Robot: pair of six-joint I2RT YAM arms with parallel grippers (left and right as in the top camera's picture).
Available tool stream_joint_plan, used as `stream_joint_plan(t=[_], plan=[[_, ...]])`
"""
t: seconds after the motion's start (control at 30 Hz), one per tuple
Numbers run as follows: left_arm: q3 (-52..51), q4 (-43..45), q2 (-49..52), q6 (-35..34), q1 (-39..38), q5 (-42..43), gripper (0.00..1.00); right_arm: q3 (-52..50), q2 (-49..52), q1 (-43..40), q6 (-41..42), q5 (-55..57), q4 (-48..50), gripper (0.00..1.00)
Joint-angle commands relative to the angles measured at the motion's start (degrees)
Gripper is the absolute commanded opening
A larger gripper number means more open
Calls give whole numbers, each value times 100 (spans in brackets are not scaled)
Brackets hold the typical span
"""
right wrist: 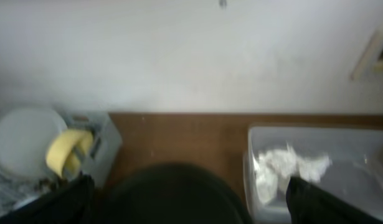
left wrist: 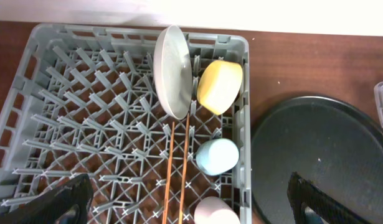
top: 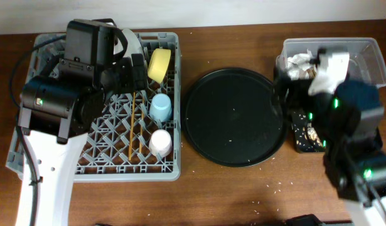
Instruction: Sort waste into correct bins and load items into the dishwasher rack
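The grey dishwasher rack (top: 29,135) (left wrist: 48,81) holds the white plate (left wrist: 172,68) upright, the yellow bowl (top: 159,64) (left wrist: 220,85), the light-blue cup (top: 161,107) (left wrist: 216,155), the pink-white cup (top: 160,142) (left wrist: 215,211) and the chopsticks (top: 135,125) (left wrist: 177,168). My left gripper (left wrist: 188,202) is open and empty above the rack. My right gripper (right wrist: 188,202) is open and empty, raised between the round tray and the clear tub (top: 362,49) (right wrist: 340,149), which holds white napkins (top: 299,63) (right wrist: 284,165). The shallow black tray (top: 299,135) holds food scraps, mostly hidden by my right arm.
The large round black tray (top: 235,116) (left wrist: 328,155) (right wrist: 172,193) lies between the rack and the bins, with small crumbs on it. Crumbs also dot the brown table in front of it. A white wall runs along the far table edge.
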Motion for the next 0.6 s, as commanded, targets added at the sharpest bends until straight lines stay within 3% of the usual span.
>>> stream_joint_plan(t=[0.0, 0.1, 0.23, 0.57], plan=[[4, 13, -13, 48, 46, 17, 99, -1832, -1036, -293, -17, -533, 1097, 98], [4, 15, -13, 48, 46, 17, 99, -3115, -1915, -411, -17, -610, 1915, 98], [4, 13, -13, 48, 46, 17, 99, -4339, -3101, -435, -20, -588, 2275, 99], [4, 13, -13, 48, 46, 17, 99, -5755, -4861, -435, -20, -584, 2275, 98]])
